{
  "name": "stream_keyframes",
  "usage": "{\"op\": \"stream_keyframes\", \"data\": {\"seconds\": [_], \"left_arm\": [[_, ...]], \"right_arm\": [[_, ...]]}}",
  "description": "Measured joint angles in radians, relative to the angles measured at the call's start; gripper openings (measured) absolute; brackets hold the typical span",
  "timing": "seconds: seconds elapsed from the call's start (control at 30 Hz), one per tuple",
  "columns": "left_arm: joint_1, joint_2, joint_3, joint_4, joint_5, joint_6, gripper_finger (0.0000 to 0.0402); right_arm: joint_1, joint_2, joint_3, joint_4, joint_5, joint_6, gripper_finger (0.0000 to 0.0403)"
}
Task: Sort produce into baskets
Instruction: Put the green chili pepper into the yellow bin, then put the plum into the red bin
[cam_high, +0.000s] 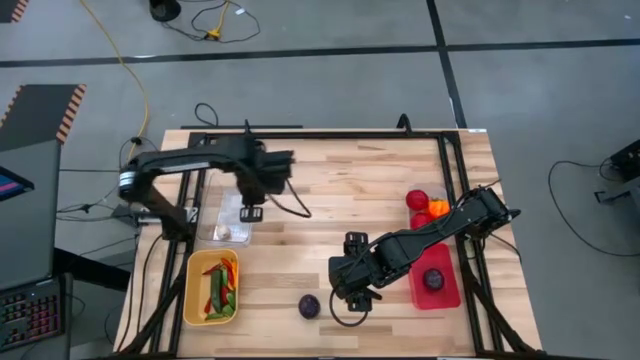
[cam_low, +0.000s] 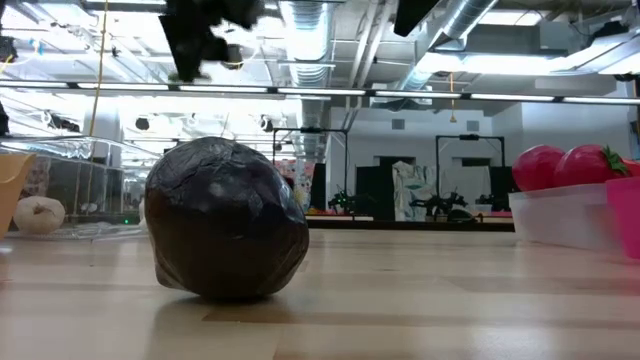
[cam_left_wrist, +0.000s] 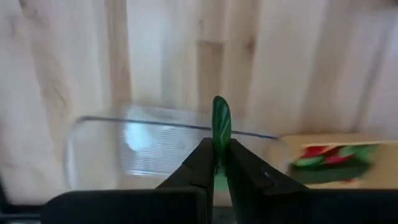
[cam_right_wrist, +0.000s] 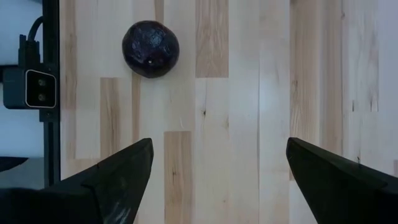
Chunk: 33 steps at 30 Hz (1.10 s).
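High view: left gripper (cam_high: 250, 212) is hovering over the clear bin (cam_high: 233, 222) near the table's (cam_high: 330, 180) left edge; right gripper (cam_high: 352, 300) is standing just beside the dark purple round (cam_high: 309, 306) near the front edge.

Left wrist view: fingers are pinching a green chilli (cam_left_wrist: 221, 124).

Right wrist view: fingers are spread wide, holding nothing.

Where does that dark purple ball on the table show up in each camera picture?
High view: purple ball near the table's front edge, beside the open right gripper.
Low view: big, left of centre.
Left wrist view: not in it.
Right wrist view: upper left.
Shared landmark: the pale wooden tabletop.
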Motion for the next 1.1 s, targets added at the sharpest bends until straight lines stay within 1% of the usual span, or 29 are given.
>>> {"op": "stream_keyframes", "data": {"seconds": [0.07,0.13,0.3,0.47,0.6,0.73,0.93,1.0,1.1], "left_arm": [[-0.040,-0.071,-0.024,0.003,0.025,-0.089,0.0018],[-0.094,-0.148,-0.077,-0.002,0.053,-0.181,0.0018],[-0.263,-0.345,-0.279,-0.001,0.089,-0.435,0.0018],[-0.417,-0.487,-0.470,0.006,0.234,-0.699,0.0019],[-0.509,-0.550,-0.596,0.073,0.313,-0.860,0.0038],[-0.568,-0.562,-0.704,0.151,0.343,-0.924,0.0075],[-0.602,-0.555,-0.831,0.285,0.389,-0.916,0.0142],[-0.602,-0.554,-0.851,0.325,0.388,-0.904,0.0156],[-0.617,-0.560,-0.856,0.389,0.357,-0.862,0.0163]], "right_arm": [[0.000,0.000,0.000,0.000,0.000,0.000,0.0396],[0.000,0.000,0.000,0.001,0.000,0.000,0.0396],[0.000,0.000,0.000,0.015,0.000,0.000,0.0396],[0.000,0.000,0.000,0.078,0.000,0.000,0.0396],[0.000,0.000,0.000,0.119,0.000,0.000,0.0396],[0.000,0.000,0.000,0.130,0.000,0.000,0.0396],[0.000,0.000,0.000,0.129,0.000,0.000,0.0396],[0.000,0.000,0.000,0.128,0.000,0.000,0.0396],[0.000,0.000,0.000,0.130,0.000,0.000,0.0396]]}}
